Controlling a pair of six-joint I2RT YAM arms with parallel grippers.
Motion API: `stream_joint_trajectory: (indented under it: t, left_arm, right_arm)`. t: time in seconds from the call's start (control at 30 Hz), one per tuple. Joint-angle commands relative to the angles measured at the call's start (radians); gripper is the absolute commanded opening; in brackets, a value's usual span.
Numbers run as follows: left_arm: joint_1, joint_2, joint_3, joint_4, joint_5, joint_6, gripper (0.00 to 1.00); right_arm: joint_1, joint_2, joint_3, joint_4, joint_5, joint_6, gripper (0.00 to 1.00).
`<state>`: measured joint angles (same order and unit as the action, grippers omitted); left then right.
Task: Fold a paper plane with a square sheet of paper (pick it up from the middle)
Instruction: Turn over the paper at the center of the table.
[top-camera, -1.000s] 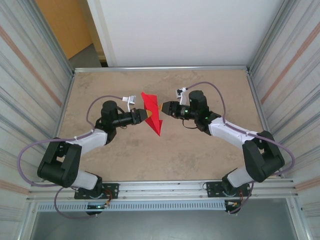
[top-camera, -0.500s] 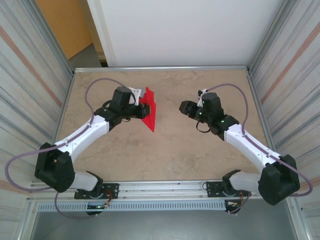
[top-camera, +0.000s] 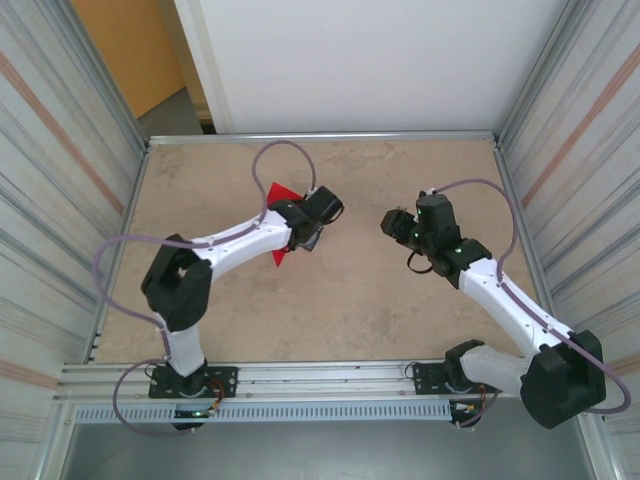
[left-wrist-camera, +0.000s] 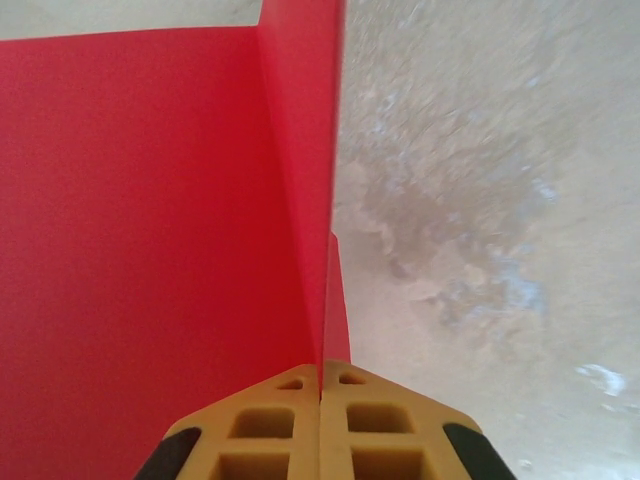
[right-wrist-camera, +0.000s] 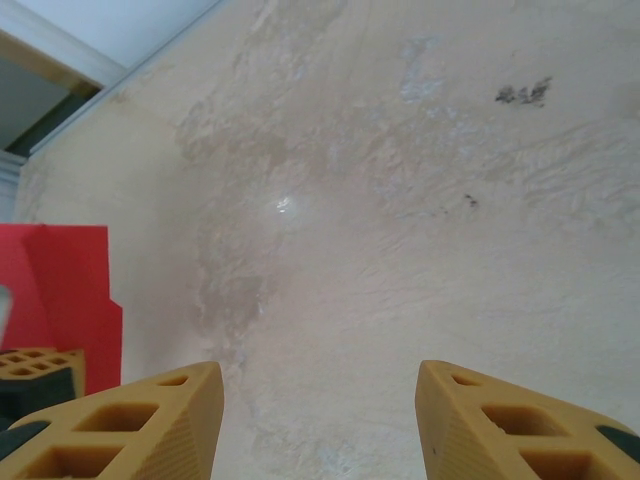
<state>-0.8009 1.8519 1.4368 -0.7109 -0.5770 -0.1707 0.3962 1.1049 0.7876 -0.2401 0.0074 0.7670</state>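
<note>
L pincer (left-wrist-camera: 322, 372) is clamped tight on the plane (left-wrist-camera: 150, 250) at its crease, fingers meeting w/ red paper standing up btwn them & a flap spreading left. R pincer (right-wrist-camera: 320, 390) stands roughly half wide, holding nothing, over bare worktop (right-wrist-camera: 400, 200), w/ the plane's red edge at the left of its wrist view. From above, the plane sits left of worktop centre, partly hidden under the L arm, R pincer facing it across a gap.
</note>
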Motion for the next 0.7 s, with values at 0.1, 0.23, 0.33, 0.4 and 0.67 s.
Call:
stream_joint_trajectory:
  t: [0.1,0.23,0.33,0.4,0.67]
  left_arm:
    - [-0.043,0.131,0.085,-0.086,-0.272,0.038,0.05]
    - [-0.068,0.216,0.114,-0.096,-0.326,0.042,0.05]
    - [-0.078,0.274,0.127,-0.093,-0.323,0.031,0.06]
    - [-0.084,0.304,0.132,-0.093,-0.319,0.015,0.07]
    - [-0.116,0.376,0.162,-0.094,-0.254,-0.036,0.12]
  right_arm:
    - [-0.060,-0.061,-0.039,-0.050,0.034,0.018,0.54]
    - [-0.086,-0.071,-0.053,-0.060,0.023,0.026,0.54]
    - [-0.100,-0.070,-0.060,-0.061,0.018,0.033,0.54]
    - [-0.106,-0.068,-0.062,-0.061,0.013,0.035,0.54]
    - [-0.115,-0.037,-0.057,-0.057,-0.007,0.041,0.54]
